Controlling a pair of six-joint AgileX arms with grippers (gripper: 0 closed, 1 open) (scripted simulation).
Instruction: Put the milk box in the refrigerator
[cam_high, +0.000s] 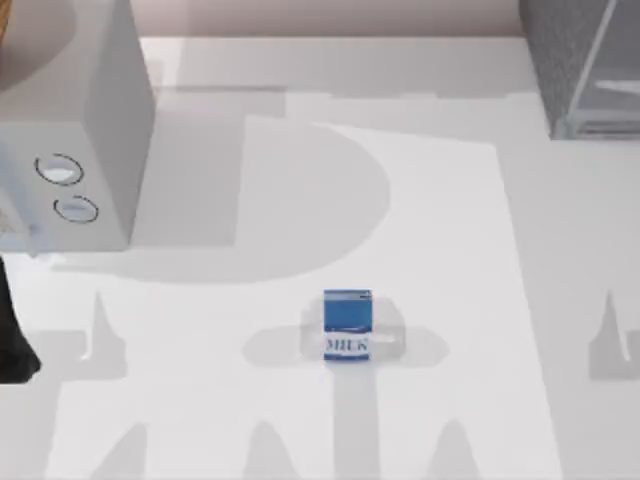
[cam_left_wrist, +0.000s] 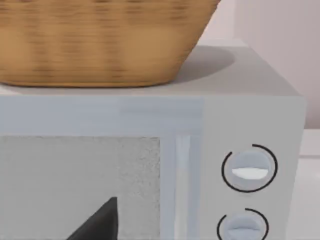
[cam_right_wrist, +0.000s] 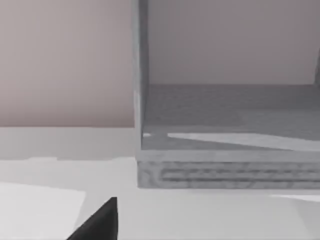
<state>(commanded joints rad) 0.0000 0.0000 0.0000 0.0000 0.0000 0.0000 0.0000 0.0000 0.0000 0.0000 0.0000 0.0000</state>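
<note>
Blue milk box (cam_high: 347, 324) upright — white "MILK" band; pincer state — cannot tell.

One milk box (cam_high: 347, 325) stands on the counter (cam_high: 450, 250). Two grey appliances flank it: one microwave (cam_high: 70, 150) far off to its left, bearing two round knobs (cam_left_wrist: 249, 168), and one open refrigerator (cam_high: 585, 65) far off to its right. One wicker basket (cam_left_wrist: 95, 40) sits atop the microwave.
</note>
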